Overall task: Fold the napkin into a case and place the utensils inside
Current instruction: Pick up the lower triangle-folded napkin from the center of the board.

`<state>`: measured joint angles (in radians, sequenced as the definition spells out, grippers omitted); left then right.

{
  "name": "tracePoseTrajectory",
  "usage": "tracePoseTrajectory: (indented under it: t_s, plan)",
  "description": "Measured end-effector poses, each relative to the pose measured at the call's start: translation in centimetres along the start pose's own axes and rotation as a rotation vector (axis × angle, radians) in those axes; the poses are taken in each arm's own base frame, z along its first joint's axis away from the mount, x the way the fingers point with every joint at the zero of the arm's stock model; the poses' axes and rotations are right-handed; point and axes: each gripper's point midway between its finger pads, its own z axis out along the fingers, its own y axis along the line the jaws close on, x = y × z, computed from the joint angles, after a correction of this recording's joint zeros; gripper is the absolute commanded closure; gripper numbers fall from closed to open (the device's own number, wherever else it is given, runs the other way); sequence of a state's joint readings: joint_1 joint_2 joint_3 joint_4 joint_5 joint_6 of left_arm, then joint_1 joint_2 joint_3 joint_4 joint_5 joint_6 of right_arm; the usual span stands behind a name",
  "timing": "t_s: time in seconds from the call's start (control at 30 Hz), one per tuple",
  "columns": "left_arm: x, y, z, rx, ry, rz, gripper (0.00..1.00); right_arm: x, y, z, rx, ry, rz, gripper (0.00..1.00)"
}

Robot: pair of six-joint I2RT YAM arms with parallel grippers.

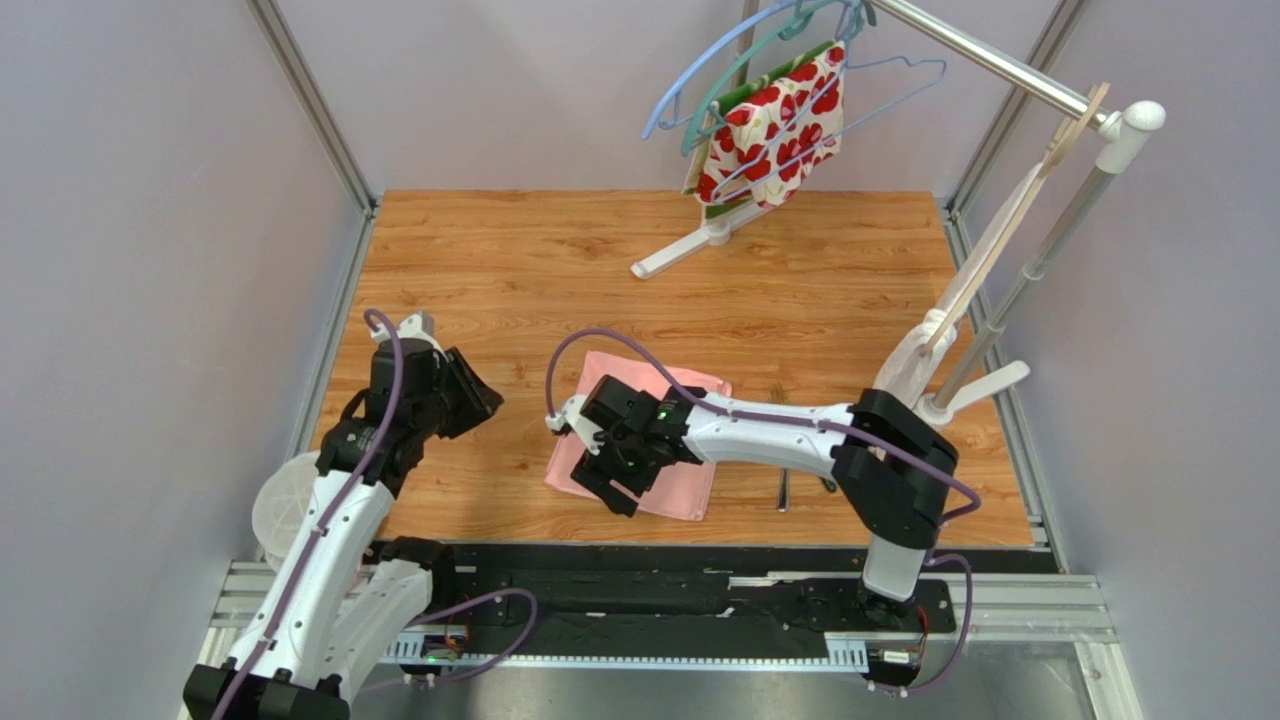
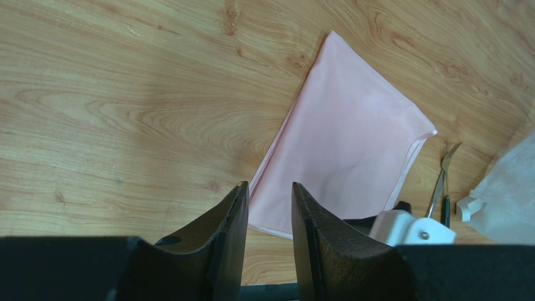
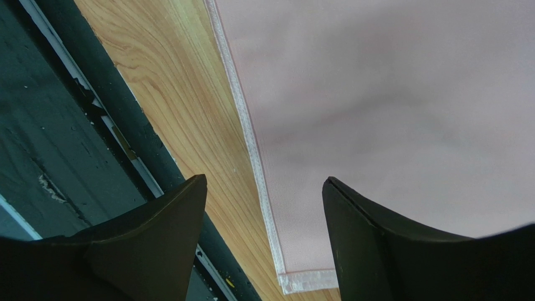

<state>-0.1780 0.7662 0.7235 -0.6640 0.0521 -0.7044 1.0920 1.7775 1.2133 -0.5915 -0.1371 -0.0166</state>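
the napkin (image 1: 684, 488) lies flat on the counter (image 1: 496, 270), mid-width and near the front edge. the utensils (image 1: 783, 491) lie side by side just right of it, not touching. the right gripper (image 1: 589, 458) is over the napkin's near left part; the left gripper (image 1: 481, 398) is apart to its left. a rack (image 1: 977, 53) stands back right, with a cloth (image 1: 774, 128) hanging on it.

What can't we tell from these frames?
- Top view: the right gripper covers the napkin centre, so fold layers are unclear. Only a sliver of the utensils shows under the right arm.
- Left wrist view: a white fitting hides the utensils' handles. The darker piece is too thin to identify. The right edge cuts off the white cloth.
- Right wrist view: napkin runs off the top and right edges; no utensils.
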Motion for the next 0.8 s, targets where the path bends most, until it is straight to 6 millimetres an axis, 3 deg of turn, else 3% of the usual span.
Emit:
tracePoseTrajectory:
  t_s: [0.2,0.43,0.73,0.8]
  plan:
    - [0.5,-0.4,-0.1,0.031,0.031,-0.005,0.6,1.2,0.6,2.1,0.011,0.075,-0.064,0.37]
    - [1.2,-0.7,0.1,0.065,0.062,-0.009,0.61,1.7,0.0,2.7,0.057,0.096,-0.094,0.46]
    - [1.8,0.1,0.5,0.056,0.079,-0.027,0.6,1.4,-0.6,3.2,0.124,0.092,-0.128,0.82]
    - [1.7,0.2,0.6,0.057,0.077,-0.028,0.55,1.3,-0.4,3.2,0.132,0.088,-0.139,0.9]
